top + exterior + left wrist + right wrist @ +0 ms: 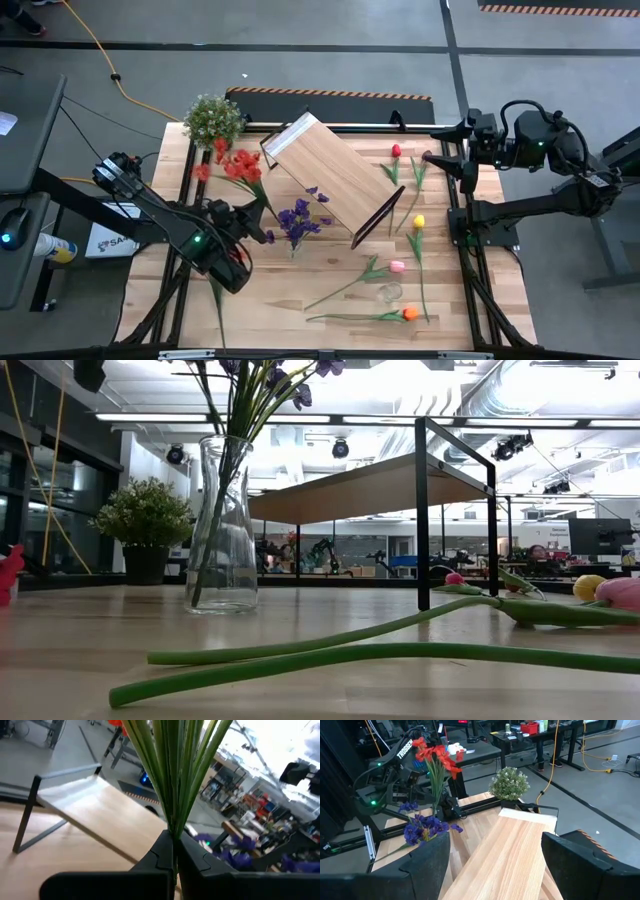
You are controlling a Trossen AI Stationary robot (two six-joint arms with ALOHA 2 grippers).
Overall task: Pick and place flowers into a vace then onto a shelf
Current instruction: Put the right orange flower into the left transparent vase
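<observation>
**Left gripper clamped on red spray beside the vase**

Landmark: clear glass vase [222, 525] holding purple sprigs [297, 220]. Left gripper [262, 214], just beside the vase, is closed around the green stems of the red small-blossom spray [232, 163]. The light-wood shelf with black metal legs [332, 173] stands behind the vase. Loose tulips [398, 266] lie beside the shelf. Right gripper [462, 168], jaws spread and empty, waits far from the vase at the table edge.

Overhead downward, level tabletop close-up, two wrist views, all sharing the shelf [332, 172].

A robotics lab: cluttered workbenches [530, 732], exposed ceiling ducts [470, 400], taped concrete floor [300, 60].
</observation>
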